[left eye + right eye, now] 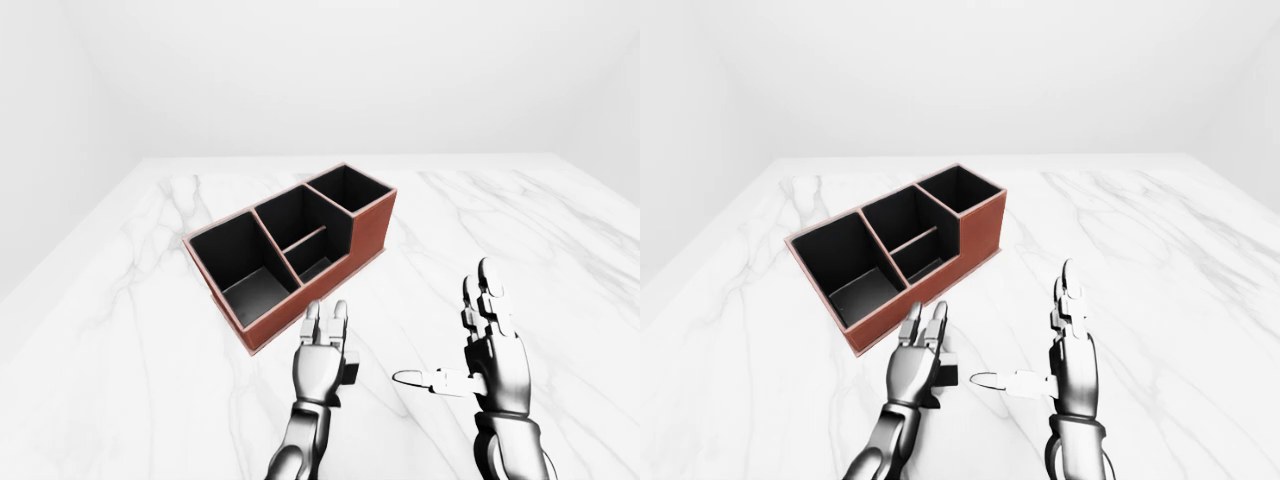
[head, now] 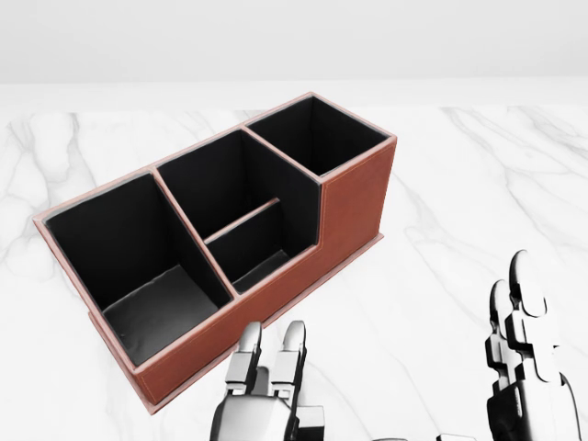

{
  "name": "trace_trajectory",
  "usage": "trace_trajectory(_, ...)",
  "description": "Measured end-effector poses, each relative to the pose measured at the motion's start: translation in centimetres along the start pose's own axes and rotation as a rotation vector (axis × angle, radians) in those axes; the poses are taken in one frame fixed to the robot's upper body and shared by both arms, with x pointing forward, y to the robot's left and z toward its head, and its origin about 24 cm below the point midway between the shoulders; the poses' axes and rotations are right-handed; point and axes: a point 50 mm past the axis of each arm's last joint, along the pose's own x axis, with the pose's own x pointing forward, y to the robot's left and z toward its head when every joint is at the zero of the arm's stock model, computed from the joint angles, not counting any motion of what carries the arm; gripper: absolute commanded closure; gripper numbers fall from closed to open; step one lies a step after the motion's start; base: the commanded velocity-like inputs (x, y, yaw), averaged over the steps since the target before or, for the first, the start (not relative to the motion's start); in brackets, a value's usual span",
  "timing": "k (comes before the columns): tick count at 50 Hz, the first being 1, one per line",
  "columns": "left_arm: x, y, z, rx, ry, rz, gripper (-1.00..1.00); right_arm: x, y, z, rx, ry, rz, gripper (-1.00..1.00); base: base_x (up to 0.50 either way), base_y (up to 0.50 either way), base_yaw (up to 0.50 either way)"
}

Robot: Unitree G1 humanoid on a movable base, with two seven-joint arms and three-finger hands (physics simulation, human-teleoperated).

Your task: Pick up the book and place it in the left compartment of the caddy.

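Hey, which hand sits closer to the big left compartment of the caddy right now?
Left. The left hand is just below the rust-brown leather caddy, its fingers almost at the wall near the large left compartment. The right hand stands open, farther right. The book is partly visible beneath the left hand.
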Motion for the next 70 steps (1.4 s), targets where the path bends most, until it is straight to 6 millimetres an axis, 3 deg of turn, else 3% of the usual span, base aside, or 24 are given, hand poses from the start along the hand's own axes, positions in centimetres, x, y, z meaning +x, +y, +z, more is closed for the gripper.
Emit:
trace_trajectory(26,1.8,0.1,-0.2,0.013,0.015,0.008,-0.98,0.0,0.1,0.1,-0.002,-0.001,0.001,-1.00,0.00,0.00,0.00)
trace_trajectory(27,1.8,0.1,-0.2,0.013,0.016,0.008,-0.75,0.0,0.1,0.1,-0.002,-0.001,0.001,-1.00,0.00,0.00,0.00)
trace_trajectory(29,1.8,0.1,-0.2,0.014,0.016,0.008,0.07,0.0,0.1,0.1,-0.002,-0.002,0.001,-1.00,0.00,0.00,0.00)
trace_trajectory(30,1.9,0.1,-0.2,0.014,0.016,0.007,0.58,0.0,0.1,0.1,-0.002,-0.002,0.001,-1.00,0.00,0.00,0.00)
trace_trajectory(32,1.9,0.1,-0.2,0.015,0.016,0.007,1.00,0.0,0.1,0.1,-0.001,-0.002,0.001,-1.00,0.00,0.00,0.00)
trace_trajectory(59,0.7,0.1,0.2,0.036,-0.014,0.008,1.00,-0.1,0.1,0.0,0.001,0.001,0.002,-1.00,0.00,0.00,0.00)
trace_trajectory(70,-1.8,0.9,0.8,-0.007,-0.053,0.032,1.00,-0.1,0.1,0.0,0.002,0.004,0.002,-1.00,0.00,0.00,0.00)
